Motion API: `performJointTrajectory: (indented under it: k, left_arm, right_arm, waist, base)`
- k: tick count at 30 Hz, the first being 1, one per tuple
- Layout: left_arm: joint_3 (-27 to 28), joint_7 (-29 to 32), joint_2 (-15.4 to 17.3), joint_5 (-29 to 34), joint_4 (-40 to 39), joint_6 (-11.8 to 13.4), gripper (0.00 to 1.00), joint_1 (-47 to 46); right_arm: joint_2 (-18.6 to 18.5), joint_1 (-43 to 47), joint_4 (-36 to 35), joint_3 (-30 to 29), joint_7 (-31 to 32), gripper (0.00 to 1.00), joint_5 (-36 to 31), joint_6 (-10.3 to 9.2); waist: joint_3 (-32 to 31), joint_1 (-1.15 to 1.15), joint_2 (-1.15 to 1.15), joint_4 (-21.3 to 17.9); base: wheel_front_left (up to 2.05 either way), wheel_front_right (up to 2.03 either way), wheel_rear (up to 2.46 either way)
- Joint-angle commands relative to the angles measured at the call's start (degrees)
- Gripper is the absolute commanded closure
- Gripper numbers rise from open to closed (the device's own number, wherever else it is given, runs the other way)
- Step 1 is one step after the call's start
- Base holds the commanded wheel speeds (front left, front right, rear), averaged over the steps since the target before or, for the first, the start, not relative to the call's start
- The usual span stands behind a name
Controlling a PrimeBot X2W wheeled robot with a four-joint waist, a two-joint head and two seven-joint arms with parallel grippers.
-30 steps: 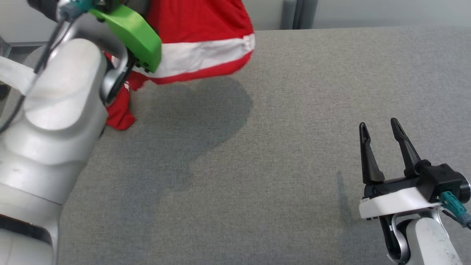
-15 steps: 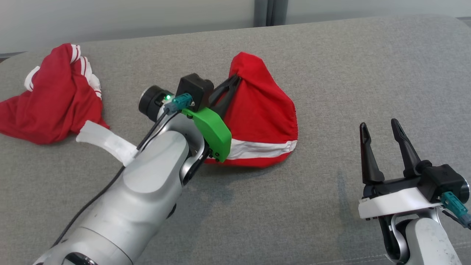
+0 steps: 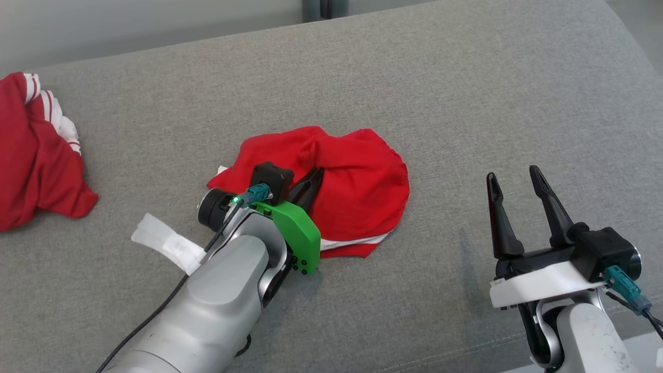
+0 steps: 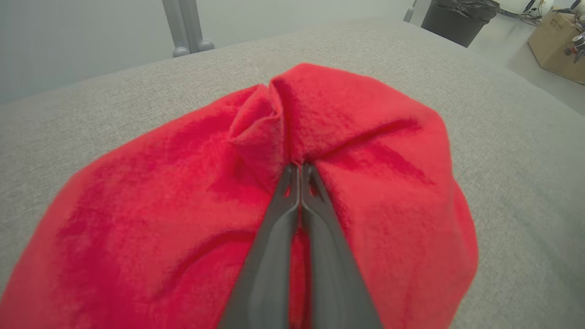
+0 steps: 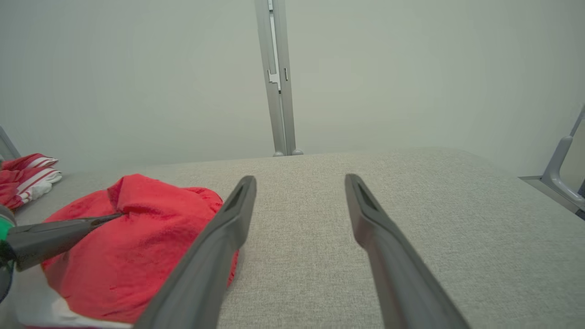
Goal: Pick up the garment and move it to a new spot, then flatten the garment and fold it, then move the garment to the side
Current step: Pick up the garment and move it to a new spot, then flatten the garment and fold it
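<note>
**Left gripper pinches the red garment on the grey worktop**

Nearest the head camera, the left arm reaches in from the garment's near-left side. It carries a green cover (image 3: 295,235) at the wrist and a strip of white tape (image 3: 164,242) on the forearm. The left gripper (image 3: 317,174) is closed tight, its two dark fingers pressed together on a raised fold of the garment (image 3: 362,191). In the left wrist view the gripper (image 4: 299,166) tips sink into a pucker of red cloth (image 4: 379,151), with creases running out from the pinch.

To the garment's right and well apart from it, the right gripper (image 3: 512,174) hangs over bare worktop (image 3: 466,103). Its fingers are spread wide with nothing between them. The right wrist view shows the same wide gap (image 5: 299,179), with grey fabric behind it.

The garment lies crumpled in a rounded heap near the middle of the worktop, resting on the surface. A white stripe (image 3: 357,242) runs along its near edge.

Well to the garment's left lies a second red garment (image 3: 36,166) with white stripes, bunched at the worktop's edge and touching neither arm.

Beyond the garment, past the worktop's far edge, a grey post (image 5: 276,77) stands against a pale wall. Farther off, beyond the garment to its right, the left wrist view shows a dark bin (image 4: 459,18) and a cardboard box (image 4: 557,45) on the floor.
</note>
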Motion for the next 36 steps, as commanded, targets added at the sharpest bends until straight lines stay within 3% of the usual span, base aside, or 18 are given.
performJointTrajectory:
  k: [1, 3, 5, 14, 20, 36]
  left_arm:
    - [-0.70, -0.43, 0.19, -1.10, -0.29, 0.54, 1.00, 1.03]
    - [-1.38, -0.62, 0.20, -2.61, -0.43, 1.39, 1.00, 1.26]
    - [-1.48, -0.79, 0.18, -3.66, -0.96, 2.06, 0.00, 1.14]
    - [3.67, -0.99, 0.20, -4.27, -5.80, 3.61, 0.00, 1.94]
    - [9.44, -0.93, 1.12, -1.91, -3.80, 3.91, 0.00, 5.49]
    - [11.19, -0.92, 0.64, -3.91, 10.15, -0.16, 0.00, 5.10]
  right_arm:
    - [-0.15, 0.15, 0.17, 0.13, -0.19, 0.00, 0.44, 0.00]
    - [-0.15, 0.42, 0.30, 0.05, -0.19, 0.00, 0.48, 0.00]
    - [-0.15, 0.79, 0.35, -0.26, -0.19, 0.00, 0.58, 0.00]
    - [-0.15, 1.78, 0.20, -1.22, -0.19, 0.00, 0.54, 0.00]
    - [-0.16, 2.79, 0.35, -1.70, -0.19, 0.00, 0.53, 0.00]
    - [-0.16, 2.39, -0.22, -1.32, -0.19, 0.00, -0.26, 0.00]
  waist:
    - [-0.12, 0.00, -0.01, -0.77]
    - [-0.48, 0.00, -0.01, -0.74]
    - [-0.89, 0.00, -0.01, -0.39]
    - [-3.43, 0.00, -0.01, 3.04]
    - [-5.57, 0.00, -0.01, 5.15]
    - [-3.92, 0.00, -0.01, 3.88]
  base:
    - [0.00, 0.00, 0.00]
    - [0.00, 0.00, 0.00]
    - [0.00, 0.00, 0.00]
    - [0.00, 0.00, 0.00]
    - [0.00, 0.00, 0.00]
    - [0.00, 0.00, 0.00]
